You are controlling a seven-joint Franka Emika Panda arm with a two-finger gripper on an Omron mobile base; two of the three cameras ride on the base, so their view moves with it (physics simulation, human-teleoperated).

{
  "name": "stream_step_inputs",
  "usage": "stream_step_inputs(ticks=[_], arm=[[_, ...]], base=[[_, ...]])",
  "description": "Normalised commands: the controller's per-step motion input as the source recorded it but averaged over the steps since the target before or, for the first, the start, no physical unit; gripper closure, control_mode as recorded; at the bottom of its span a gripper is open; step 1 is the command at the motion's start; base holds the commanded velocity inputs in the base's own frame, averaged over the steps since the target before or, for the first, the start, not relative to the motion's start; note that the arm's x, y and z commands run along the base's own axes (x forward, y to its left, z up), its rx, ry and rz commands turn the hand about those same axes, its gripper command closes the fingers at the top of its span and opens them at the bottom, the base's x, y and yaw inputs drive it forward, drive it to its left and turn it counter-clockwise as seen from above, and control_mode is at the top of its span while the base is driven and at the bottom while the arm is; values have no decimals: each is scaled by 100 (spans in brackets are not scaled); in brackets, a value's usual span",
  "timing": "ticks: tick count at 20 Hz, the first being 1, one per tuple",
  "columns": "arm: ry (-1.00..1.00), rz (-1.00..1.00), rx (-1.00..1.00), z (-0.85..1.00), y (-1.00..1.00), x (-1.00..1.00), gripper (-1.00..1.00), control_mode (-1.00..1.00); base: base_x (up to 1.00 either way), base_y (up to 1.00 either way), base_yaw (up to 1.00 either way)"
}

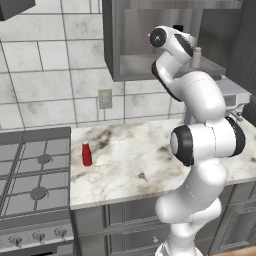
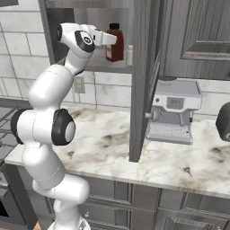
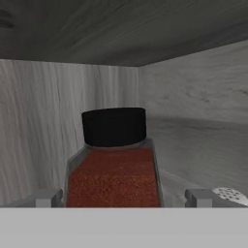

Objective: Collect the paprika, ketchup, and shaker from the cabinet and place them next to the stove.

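The paprika [image 3: 114,177], a dark reddish-brown bottle with a black cap, stands on the shelf of the cabinet [image 3: 43,106] right in front of the hand. My gripper [image 3: 124,198] is open, and its fingertips [image 3: 48,197] flank the bottle's shoulders without closing on it. From the right base view the gripper [image 2: 111,39] reaches into the cabinet [image 2: 143,67] at the paprika [image 2: 115,45]. The small pale shaker [image 2: 129,55] stands just right of it on the same shelf [image 1: 196,57]. The ketchup [image 1: 86,154] stands upright on the counter beside the stove [image 1: 30,185].
A silver coffee machine [image 2: 173,112] sits on the marble counter [image 1: 140,165] under the cabinet's right side. A wall outlet [image 1: 104,98] is on the tiles above the ketchup. A dark round object [image 2: 224,121] lies at the far right edge.
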Motion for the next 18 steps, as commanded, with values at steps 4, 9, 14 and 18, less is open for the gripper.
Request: stream_step_inputs(ticks=[4, 9, 14, 18], arm=[[0, 0, 0, 0, 0, -10, -100, -100], [0, 0, 0, 0, 0, 1, -100, -100], [0, 0, 0, 0, 2, 5, -100, -100], [0, 0, 0, 0, 4, 0, -100, -100]], base=[[0, 0, 0], [0, 0, 0], [0, 0, 0], [0, 0, 0]])
